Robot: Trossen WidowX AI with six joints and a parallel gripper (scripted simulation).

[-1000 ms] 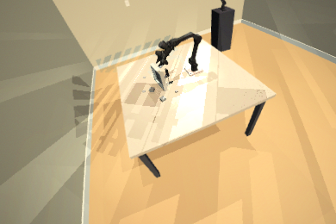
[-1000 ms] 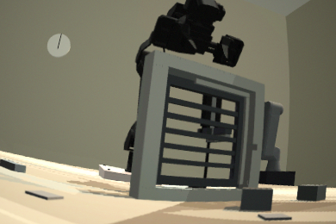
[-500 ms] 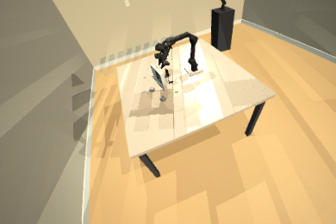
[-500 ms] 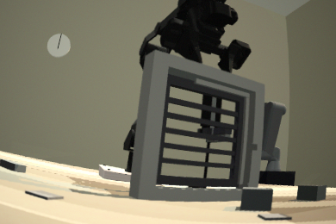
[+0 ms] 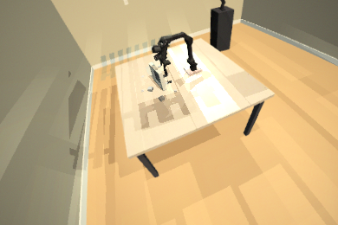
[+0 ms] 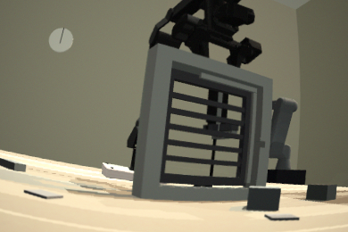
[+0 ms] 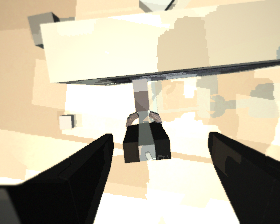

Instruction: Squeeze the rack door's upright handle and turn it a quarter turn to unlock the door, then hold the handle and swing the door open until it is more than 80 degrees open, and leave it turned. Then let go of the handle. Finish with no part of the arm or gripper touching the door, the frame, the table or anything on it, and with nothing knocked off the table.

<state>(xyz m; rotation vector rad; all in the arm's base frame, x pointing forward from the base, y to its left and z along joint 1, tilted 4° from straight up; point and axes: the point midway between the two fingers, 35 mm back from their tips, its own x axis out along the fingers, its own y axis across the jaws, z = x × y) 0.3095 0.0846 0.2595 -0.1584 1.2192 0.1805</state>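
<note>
The grey rack frame (image 6: 147, 132) (image 7: 110, 50) stands upright on the table. Its dark slatted door (image 6: 187, 178) sits within the frame and looks closed. The dark handle (image 7: 146, 144) stands out from the door, seen from above in the wrist view; in the exterior view a dark upright part of it (image 6: 213, 111) shows through the slats. My gripper (image 7: 159, 139) is open and points down over the handle's side of the frame. The handle shows between the open fingers, with a gap on both sides. In the exterior view the fingertips are hidden behind the frame's top.
A dark block (image 6: 264, 199) stands close to the frame's foot and another block (image 6: 321, 192) lies farther right. Flat pieces (image 6: 43, 194) (image 6: 282, 217) lie nearby. A small block (image 7: 66, 121) is left of the handle. A second arm stands on a black pedestal (image 5: 222, 30) beyond the table.
</note>
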